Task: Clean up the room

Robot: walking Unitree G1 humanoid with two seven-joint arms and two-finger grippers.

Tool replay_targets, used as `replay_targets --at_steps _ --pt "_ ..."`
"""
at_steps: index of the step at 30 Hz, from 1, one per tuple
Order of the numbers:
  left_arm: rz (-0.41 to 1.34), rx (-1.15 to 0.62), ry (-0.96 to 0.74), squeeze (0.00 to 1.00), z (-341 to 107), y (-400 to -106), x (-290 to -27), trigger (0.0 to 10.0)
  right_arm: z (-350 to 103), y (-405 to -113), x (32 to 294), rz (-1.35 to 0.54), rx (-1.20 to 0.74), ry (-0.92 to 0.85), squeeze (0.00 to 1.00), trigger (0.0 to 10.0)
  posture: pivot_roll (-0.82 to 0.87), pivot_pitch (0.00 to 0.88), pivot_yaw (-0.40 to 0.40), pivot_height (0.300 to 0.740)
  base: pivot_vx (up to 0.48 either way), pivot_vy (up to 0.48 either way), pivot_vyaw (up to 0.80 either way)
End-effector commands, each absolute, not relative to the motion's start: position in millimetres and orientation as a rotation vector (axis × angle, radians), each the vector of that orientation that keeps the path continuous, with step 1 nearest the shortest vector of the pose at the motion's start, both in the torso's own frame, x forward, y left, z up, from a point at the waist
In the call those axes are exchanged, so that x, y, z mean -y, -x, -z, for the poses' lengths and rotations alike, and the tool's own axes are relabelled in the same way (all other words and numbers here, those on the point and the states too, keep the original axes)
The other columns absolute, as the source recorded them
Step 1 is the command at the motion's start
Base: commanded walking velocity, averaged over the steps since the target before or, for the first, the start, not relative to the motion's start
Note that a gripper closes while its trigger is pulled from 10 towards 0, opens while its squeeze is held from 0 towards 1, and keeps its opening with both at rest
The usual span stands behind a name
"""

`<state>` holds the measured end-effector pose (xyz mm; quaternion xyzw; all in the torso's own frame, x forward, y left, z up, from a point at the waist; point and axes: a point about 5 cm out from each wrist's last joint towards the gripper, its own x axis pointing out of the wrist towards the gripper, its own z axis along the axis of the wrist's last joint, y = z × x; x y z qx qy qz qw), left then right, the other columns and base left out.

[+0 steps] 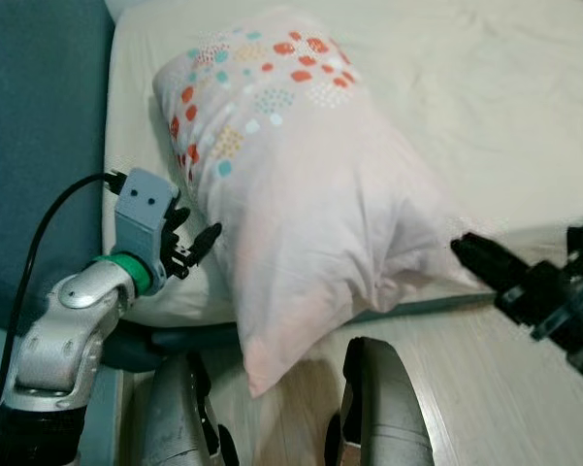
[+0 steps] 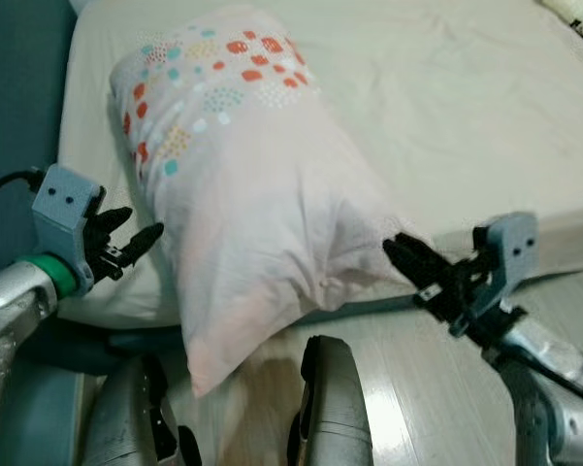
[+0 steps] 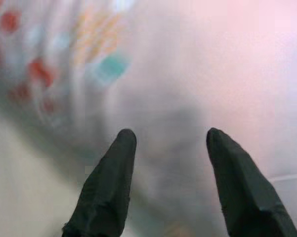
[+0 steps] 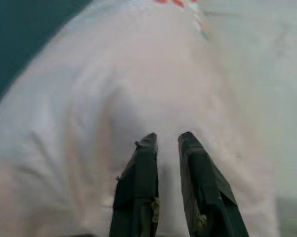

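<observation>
A pale pink pillow (image 1: 310, 194) with red, teal and orange dots at its far end lies slantwise on the cream bed (image 1: 485, 107), its dotted end far on the mattress and its plain near end hanging over the bed's near edge above the wood floor (image 1: 475, 388). A teal headboard (image 1: 39, 116) runs along the left of the bed. The left gripper (image 1: 196, 243) sits at the pillow's left side, near the bed's near-left corner; its two black fingers are spread apart and point at the pillow's flank, close to the cloth, and whether they touch it cannot be told. In the left wrist view the fingers (image 3: 108, 187) stand wide with the blurred pillow cloth just beyond them. The right gripper (image 2: 407, 257) is at the pillow's near-right corner, by the bed's near edge, its tips at the cloth there. In the right wrist view its fingers (image 4: 141, 192) lie nearly together with a narrow gap between them, laid against the pink cloth; whether any cloth is pinched between them cannot be told. The robot's two legs (image 1: 378, 408) stand on the floor below the hanging end of the pillow.
</observation>
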<state>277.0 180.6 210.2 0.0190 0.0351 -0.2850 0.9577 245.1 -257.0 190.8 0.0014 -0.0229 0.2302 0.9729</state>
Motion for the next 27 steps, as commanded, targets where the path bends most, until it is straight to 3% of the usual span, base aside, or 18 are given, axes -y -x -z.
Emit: replay_targets --at_steps 1,8,12,14,19,27 --pt "0.728 -0.052 0.012 0.0 -222 -266 -177 10.0 -178 -250 264 -0.451 -0.02 0.038 0.0 10.0 0.0 0.153 0.074 0.518 0.0 0.0 0.0" --pt "0.936 -0.126 -0.154 0.0 -204 -253 -158 10.0 -164 -266 265 -0.496 -0.126 0.215 0.0 10.0 -0.01 0.153 0.069 0.518 0.0 0.0 0.0" --pt "1.203 -0.199 -0.146 0.0 -173 -248 -100 10.0 -193 -304 309 -0.218 -0.118 0.397 0.0 10.0 -0.03 0.144 0.053 0.518 0.0 0.0 0.0" --pt "1.259 -0.208 -0.13 0.0 -171 -245 -90 10.0 -201 -309 317 -0.152 -0.11 0.42 0.0 10.0 -0.03 0.143 0.053 0.518 0.0 0.0 0.0" --pt "1.26 -0.28 -0.186 0.0 -149 -251 -57 10.0 -211 -321 328 -0.05 -0.126 0.481 0.0 10.0 -0.04 0.135 0.057 0.518 0.0 0.0 0.0" --pt "1.189 -0.314 -0.28 0.0 -130 -257 -38 10.0 -189 -321 325 -0.125 -0.22 0.482 0.0 10.0 -0.05 0.144 0.057 0.518 0.0 0.0 0.0"
